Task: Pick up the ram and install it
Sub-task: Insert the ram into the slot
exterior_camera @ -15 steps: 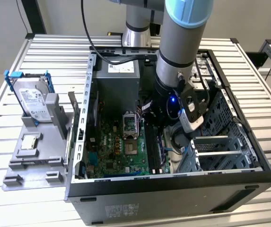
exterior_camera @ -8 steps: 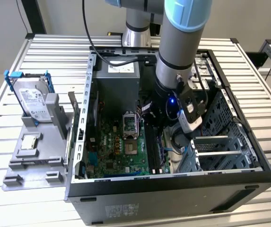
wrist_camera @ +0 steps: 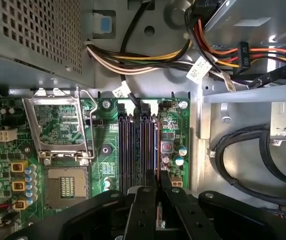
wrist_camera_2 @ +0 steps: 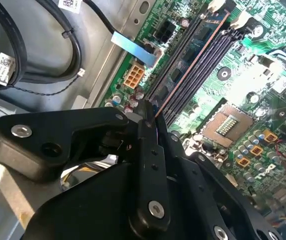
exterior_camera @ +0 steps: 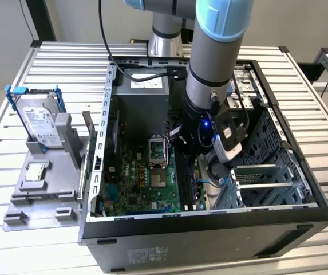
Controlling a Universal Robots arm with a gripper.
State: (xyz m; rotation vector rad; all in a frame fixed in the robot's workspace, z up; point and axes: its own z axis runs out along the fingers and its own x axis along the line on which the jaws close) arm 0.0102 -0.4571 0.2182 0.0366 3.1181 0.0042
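My gripper (exterior_camera: 188,150) is down inside the open computer case, over the black memory slots (exterior_camera: 188,183) of the green motherboard (exterior_camera: 135,183). In both wrist views its black fingers (wrist_camera: 143,210) are pressed together on the ram (wrist_camera: 156,150), a thin stick seen edge-on. The ram (wrist_camera_2: 192,62) runs along the outermost slot, on the side away from the processor socket (wrist_camera: 65,187). Whether it is pushed fully home cannot be told. The gripper (wrist_camera_2: 152,112) holds it at one end of its length, and in the first wrist view the gripper (wrist_camera: 157,177) sits directly above the slot row.
A silver hard drive (exterior_camera: 40,120) in a blue-handled bracket stands on the grey side panel at the exterior view's left. The power supply (exterior_camera: 143,97) and bundled cables (wrist_camera: 143,57) crowd the far end of the slots. A metal drive cage (exterior_camera: 267,172) lies to the exterior view's right.
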